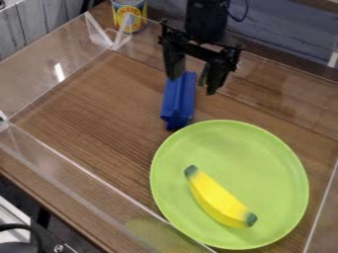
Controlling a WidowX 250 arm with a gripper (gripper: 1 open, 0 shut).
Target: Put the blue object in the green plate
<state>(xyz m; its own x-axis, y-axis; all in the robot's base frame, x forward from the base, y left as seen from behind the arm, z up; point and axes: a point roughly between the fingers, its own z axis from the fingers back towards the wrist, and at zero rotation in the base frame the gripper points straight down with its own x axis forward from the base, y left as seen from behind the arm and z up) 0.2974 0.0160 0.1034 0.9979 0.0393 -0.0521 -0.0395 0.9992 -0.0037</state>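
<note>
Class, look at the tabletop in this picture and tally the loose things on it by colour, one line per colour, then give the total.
Blue: 1, the blue object
Green: 1, the green plate
Yellow: 2, the banana-shaped piece lying in the plate, and the yellow container at the back
Total: 4

A robot test bench in a lab is suggested. A wood-grain tabletop [93, 114] is enclosed by low clear acrylic walls [53, 59]. On the tabletop, toy-like plastic props are laid out, among them a green plate [271, 158], and a yellow can [126, 14] stands beyond the far wall.
</note>
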